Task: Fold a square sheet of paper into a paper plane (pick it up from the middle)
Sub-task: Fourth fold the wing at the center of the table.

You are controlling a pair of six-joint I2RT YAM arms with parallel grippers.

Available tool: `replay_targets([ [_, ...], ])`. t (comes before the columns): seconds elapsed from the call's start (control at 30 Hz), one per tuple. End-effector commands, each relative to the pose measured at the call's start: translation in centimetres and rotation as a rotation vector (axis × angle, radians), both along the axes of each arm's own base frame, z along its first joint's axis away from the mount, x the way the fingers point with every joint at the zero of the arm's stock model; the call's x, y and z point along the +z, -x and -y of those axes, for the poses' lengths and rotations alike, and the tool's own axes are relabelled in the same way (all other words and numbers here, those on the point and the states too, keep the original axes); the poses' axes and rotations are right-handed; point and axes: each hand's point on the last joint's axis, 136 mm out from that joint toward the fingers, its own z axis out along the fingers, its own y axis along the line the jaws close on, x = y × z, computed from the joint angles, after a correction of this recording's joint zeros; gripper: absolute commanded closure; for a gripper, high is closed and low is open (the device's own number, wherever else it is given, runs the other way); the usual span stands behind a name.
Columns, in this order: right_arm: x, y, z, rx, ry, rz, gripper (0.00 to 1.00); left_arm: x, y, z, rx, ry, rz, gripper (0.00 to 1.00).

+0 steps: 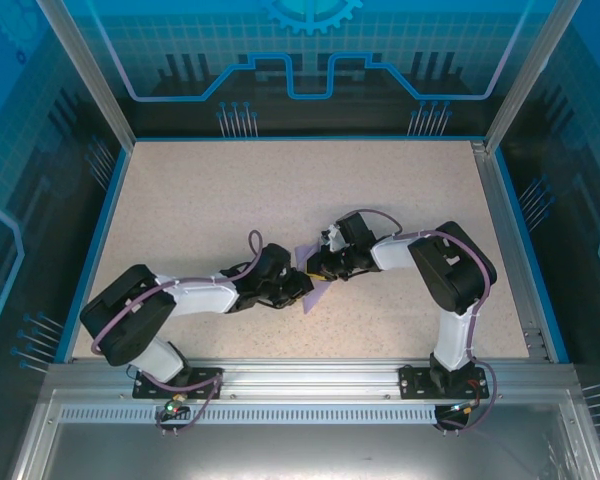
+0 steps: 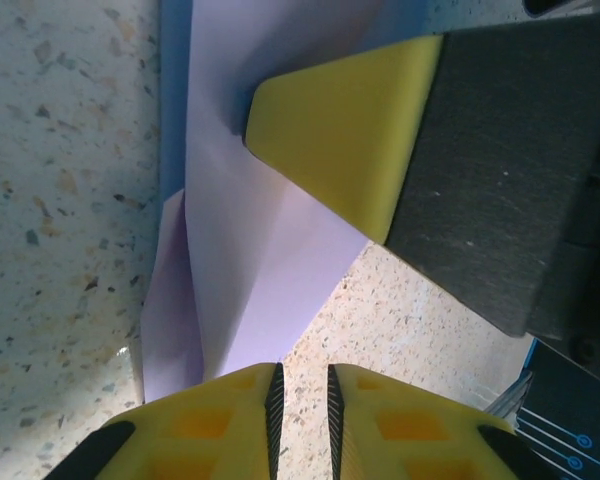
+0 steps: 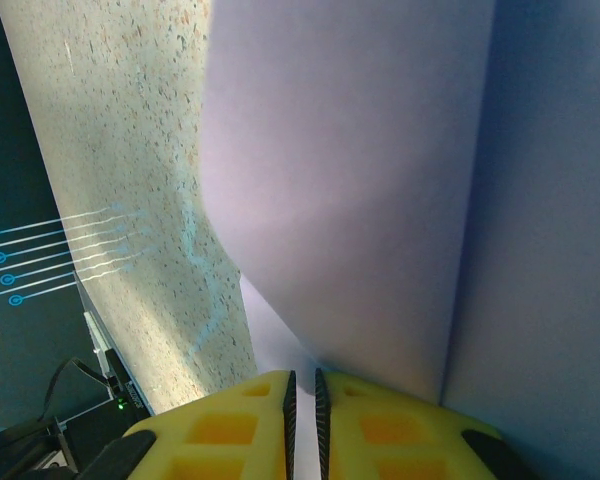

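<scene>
Top view: the left end effector (image 1: 298,287) and the right end effector (image 1: 318,268) meet mid-bench (image 1: 230,200), with the folded lavender paper (image 1: 317,293) between them.
Left wrist: the left jaws stand at a narrow slit with bench showing through. The paper lies creased on the bench, and a yellow finger (image 2: 340,130) of the right end effector touches it.
Right wrist: the right jaws are pinched nearly together on the paper, which rises before them.
</scene>
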Motion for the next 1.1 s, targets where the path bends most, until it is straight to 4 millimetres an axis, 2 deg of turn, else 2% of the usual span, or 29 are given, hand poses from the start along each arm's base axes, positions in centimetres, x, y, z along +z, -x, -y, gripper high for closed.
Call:
replay_targets([
  [0.0, -6.9, 3.5, 3.9, -0.043, 0.241, -0.162, 0.84, 0.3, -1.0, 1.0, 0.006, 0.031, 0.022, 0.76],
  [0.13, -7.0, 3.6, 4.0, -0.039, 0.247, -0.165, 0.84, -1.9, 0.2, 0.9, -0.005, 0.001, -0.049, 0.78],
  [0.33, -7.1, 3.7, 4.0, -0.042, 0.250, -0.169, 0.84, -6.7, 4.0, -2.6, 0.041, -0.150, -0.203, 0.82],
  [0.47, -7.2, 3.7, 4.1, -0.041, 0.255, -0.171, 0.84, -7.5, 5.7, -3.7, 0.036, -0.208, -0.218, 0.84],
  [0.6, -7.3, 3.7, 4.2, -0.040, 0.263, -0.177, 0.84, -6.4, 6.3, -3.3, -0.007, -0.212, -0.189, 0.82],
  [0.93, -7.3, 3.8, 4.2, -0.040, 0.264, -0.179, 0.84, 1.1, 3.6, 0.0, -0.052, -0.082, -0.014, 0.79],
  [1.07, -7.4, 3.9, 4.2, -0.038, 0.265, -0.180, 0.84, 1.8, 2.8, 1.2, -0.065, -0.056, 0.009, 0.78],
])
